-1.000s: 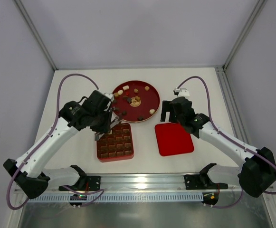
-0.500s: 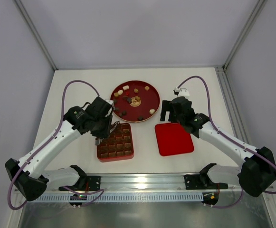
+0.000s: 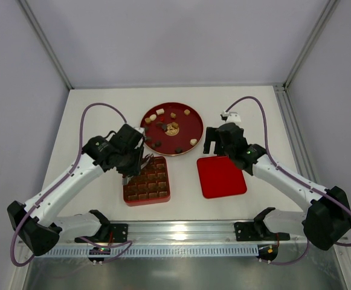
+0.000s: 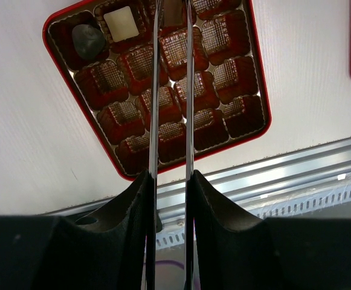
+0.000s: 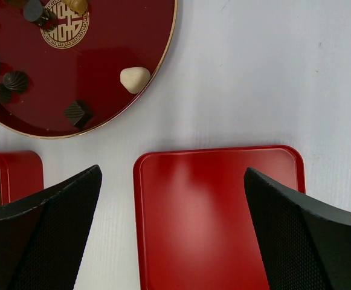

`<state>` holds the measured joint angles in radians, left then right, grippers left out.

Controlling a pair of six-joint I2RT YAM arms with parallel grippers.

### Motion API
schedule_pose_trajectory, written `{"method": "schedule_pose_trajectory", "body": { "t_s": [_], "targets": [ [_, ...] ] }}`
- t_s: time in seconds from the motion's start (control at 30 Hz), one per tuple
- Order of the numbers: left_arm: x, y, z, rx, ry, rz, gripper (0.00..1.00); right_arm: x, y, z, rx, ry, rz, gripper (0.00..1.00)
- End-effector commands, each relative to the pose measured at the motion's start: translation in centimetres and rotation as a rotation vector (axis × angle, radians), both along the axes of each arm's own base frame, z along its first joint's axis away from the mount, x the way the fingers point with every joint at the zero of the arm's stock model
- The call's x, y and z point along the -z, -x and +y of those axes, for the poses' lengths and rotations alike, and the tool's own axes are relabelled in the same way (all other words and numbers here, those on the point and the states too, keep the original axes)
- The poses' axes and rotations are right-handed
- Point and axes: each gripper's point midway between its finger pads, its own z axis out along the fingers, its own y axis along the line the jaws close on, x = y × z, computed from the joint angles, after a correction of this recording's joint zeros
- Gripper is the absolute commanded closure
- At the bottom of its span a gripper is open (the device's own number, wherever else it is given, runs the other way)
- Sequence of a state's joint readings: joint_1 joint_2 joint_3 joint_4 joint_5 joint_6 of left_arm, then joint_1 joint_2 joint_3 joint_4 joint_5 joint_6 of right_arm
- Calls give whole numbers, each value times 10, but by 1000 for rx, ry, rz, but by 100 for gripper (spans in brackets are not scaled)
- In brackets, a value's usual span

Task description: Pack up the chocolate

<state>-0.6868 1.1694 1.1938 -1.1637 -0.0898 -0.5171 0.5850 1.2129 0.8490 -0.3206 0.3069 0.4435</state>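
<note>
Over tray (image 4: 260, 60), left fingers (image 4: 130, 223) hide cells; tray's far edge cropped.

The left arm (image 3: 66, 181) and right arm (image 3: 284, 175) share one build: white tubular links, bulky black joints, and black bases beside the rail (image 3: 181, 230). A purple cable (image 3: 99, 104) loops along each arm on the side away from the rail. The right arm bears a small white block (image 3: 231, 115) at its cable's far end. The left tool (image 4: 172, 12) has thin silver blades on ribbed black mounts. The right tool (image 5: 172, 171) has broad black fingers (image 5: 54, 217) with a fine mesh texture.
</note>
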Motion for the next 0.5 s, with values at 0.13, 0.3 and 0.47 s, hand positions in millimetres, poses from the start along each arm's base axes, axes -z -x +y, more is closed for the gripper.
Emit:
{"method": "schedule_pose_trajectory", "body": {
  "t_s": [0.13, 0.3, 0.47],
  "targets": [
    [-5, -6, -3, -12, 23, -39, 68, -14, -11, 6, 7, -37, -43, 0],
    [-6, -5, -2, -10, 22, -38, 68, -13, -10, 6, 8, -36, -41, 0],
    [-7, -4, -1, -12, 21, -39, 68, -14, -10, 6, 6, -39, -44, 0]
  ]
}}
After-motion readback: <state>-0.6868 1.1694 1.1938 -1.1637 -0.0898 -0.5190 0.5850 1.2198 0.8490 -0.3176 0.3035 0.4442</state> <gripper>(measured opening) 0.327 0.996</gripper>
